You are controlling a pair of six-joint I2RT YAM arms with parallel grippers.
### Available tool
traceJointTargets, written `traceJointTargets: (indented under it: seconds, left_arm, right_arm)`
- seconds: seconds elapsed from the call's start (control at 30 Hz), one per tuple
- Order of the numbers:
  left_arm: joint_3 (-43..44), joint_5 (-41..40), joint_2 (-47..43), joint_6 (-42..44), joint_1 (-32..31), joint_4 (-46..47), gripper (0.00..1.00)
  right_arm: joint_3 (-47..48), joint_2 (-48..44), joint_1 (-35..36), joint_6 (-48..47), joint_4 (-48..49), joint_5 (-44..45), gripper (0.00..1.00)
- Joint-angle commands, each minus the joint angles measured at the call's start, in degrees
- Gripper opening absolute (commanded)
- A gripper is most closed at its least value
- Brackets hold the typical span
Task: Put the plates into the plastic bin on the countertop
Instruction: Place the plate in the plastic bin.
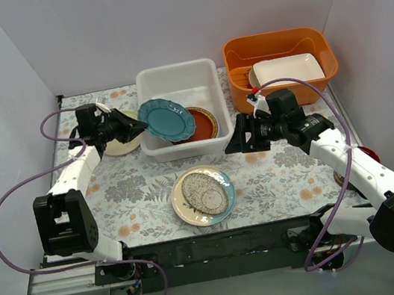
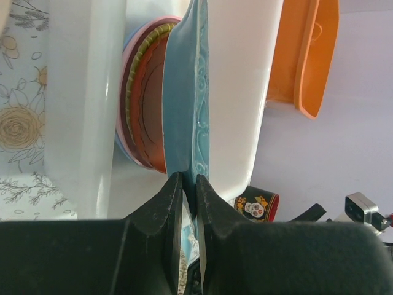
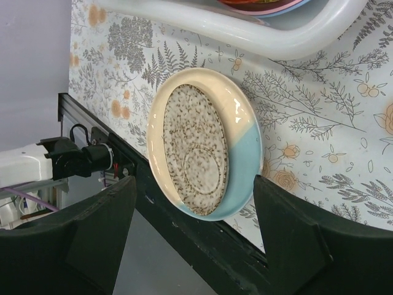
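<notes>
My left gripper (image 1: 138, 128) is shut on the rim of a teal plate (image 1: 166, 118) and holds it tilted over the left side of the white plastic bin (image 1: 173, 72). In the left wrist view the gripper (image 2: 189, 184) pinches the teal plate (image 2: 187, 110) edge-on, beside a red-brown plate (image 2: 150, 117) that leans on others in the bin (image 2: 80, 92). The red-brown plate (image 1: 205, 121) shows in the bin. A speckled plate lies on a larger cream and teal plate on the countertop (image 1: 278, 179). My right gripper (image 1: 237, 141) is open and empty above it, with the speckled plate (image 3: 202, 147) between its jaws in the right wrist view (image 3: 195, 184).
A cream plate (image 1: 119, 145) lies left of the bin, under my left arm. An orange tub (image 1: 278, 47) at the back right holds a white rectangular dish (image 1: 288, 70). A small red cup (image 1: 369, 153) sits by my right arm, and shows in the left wrist view (image 2: 258, 206).
</notes>
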Motion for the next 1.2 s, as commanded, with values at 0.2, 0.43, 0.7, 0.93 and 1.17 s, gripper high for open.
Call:
traceJointTargets:
  seconds: [0.2, 0.43, 0.7, 0.93, 1.17]
  left_arm:
    - [5.9, 1.1, 3.5, -2.9, -5.9, 9.7, 0.00]
    - [6.3, 0.6, 6.8, -3.3, -8.1, 11.3, 0.00]
    - [5.8, 1.8, 10.3, -2.8, -9.4, 12.0, 0.00]
    - [4.1, 1.3, 11.8, -1.8, -9.6, 10.7, 0.00]
    - [3.3, 0.4, 14.2, -0.3, -9.6, 7.0, 0.00]
  right_arm:
    - [-0.6, -0.5, -1.2, -1.3, 1.9, -0.7, 0.84]
    - [-1.1, -0.6, -1.8, -1.4, 1.8, -0.8, 0.84]
    - [-1.3, -0.5, -2.4, -1.5, 1.7, -1.1, 0.84]
    - [-1.9, -0.6, -2.7, -1.6, 1.9, -1.5, 0.84]
    - [-2.0, -0.8, -2.9, -1.6, 1.9, -1.4, 0.84]
